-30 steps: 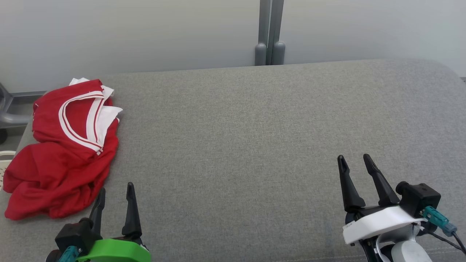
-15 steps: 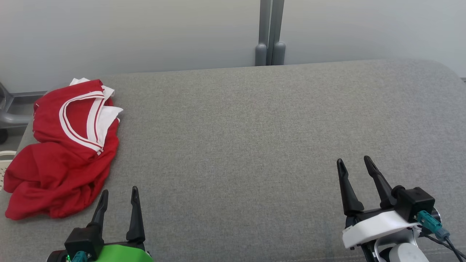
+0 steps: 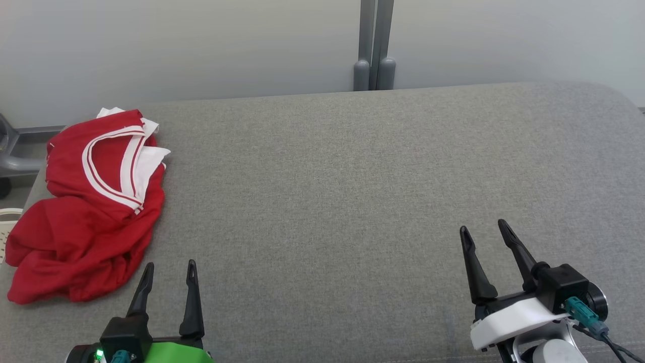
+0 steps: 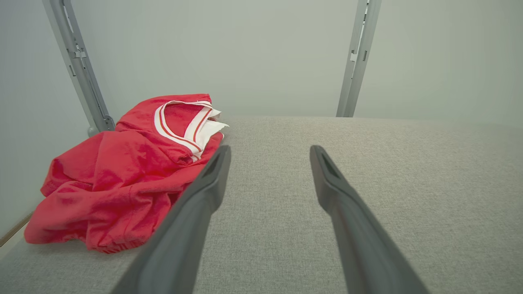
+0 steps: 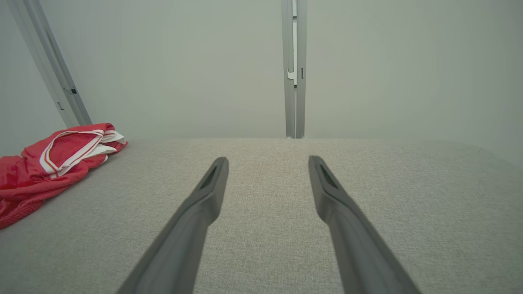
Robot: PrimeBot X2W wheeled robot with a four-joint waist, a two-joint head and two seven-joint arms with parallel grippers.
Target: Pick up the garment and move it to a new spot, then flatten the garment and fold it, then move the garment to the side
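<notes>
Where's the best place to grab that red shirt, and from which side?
I'd pinch the bunched fold at the near right edge of the red shirt, coming from the front with the left gripper, open beside it. The shirt lies crumpled, so that edge stands proud of the grey cushion.

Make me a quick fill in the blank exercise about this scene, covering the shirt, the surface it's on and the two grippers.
1. The crumpled V-neck shirt is ____ with white trim at its collar.
2. It lies at the robot's ____ end of the grey upholstered surface.
3. The left gripper and the right gripper both have their jaws ____.
4. The gripper nearer the shirt is the ____ one.
Missing words: red; left; open; left.
</notes>
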